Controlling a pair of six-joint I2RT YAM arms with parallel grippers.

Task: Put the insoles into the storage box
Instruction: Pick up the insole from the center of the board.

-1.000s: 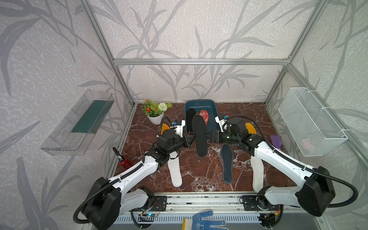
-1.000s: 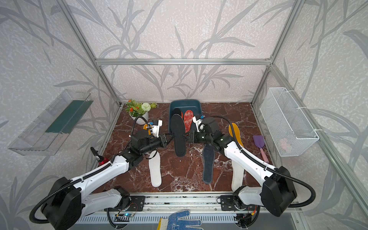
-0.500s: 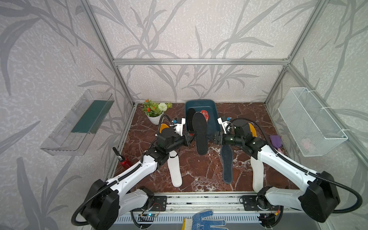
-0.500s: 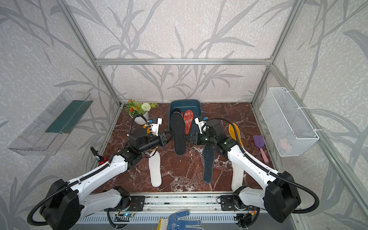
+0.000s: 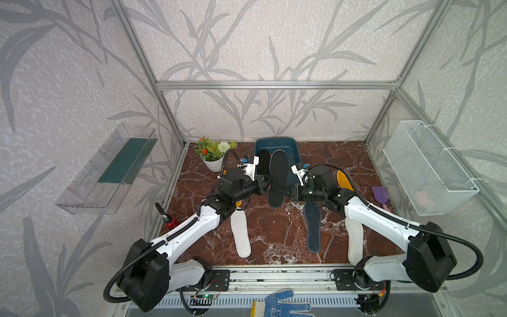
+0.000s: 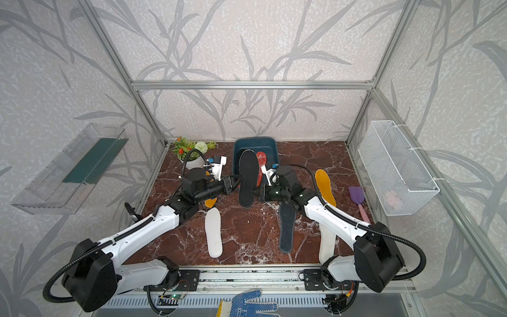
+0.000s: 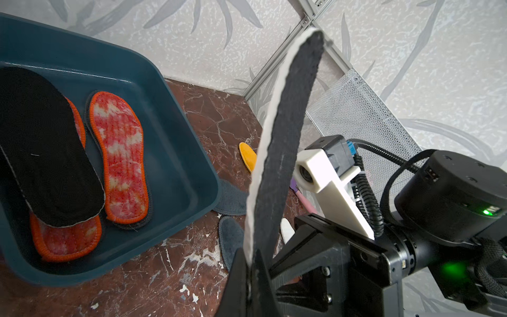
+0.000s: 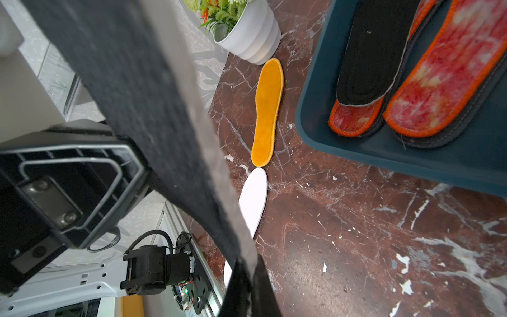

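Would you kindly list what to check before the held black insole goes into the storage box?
1. Left gripper shut on held black insole: ok.
2. Right gripper shut on it too: ok.
3. Bare floor left in storage box beside red-orange insoles: ok.
4. Held insole fully over the box: not ok, near end over marble table.
5. Grip firm enough for transfer: cannot tell.

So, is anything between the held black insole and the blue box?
Nothing visible. The held insole, pinched by the left gripper and right gripper, hangs just before the front rim of the box. Inside lie a second black insole and two red insoles.
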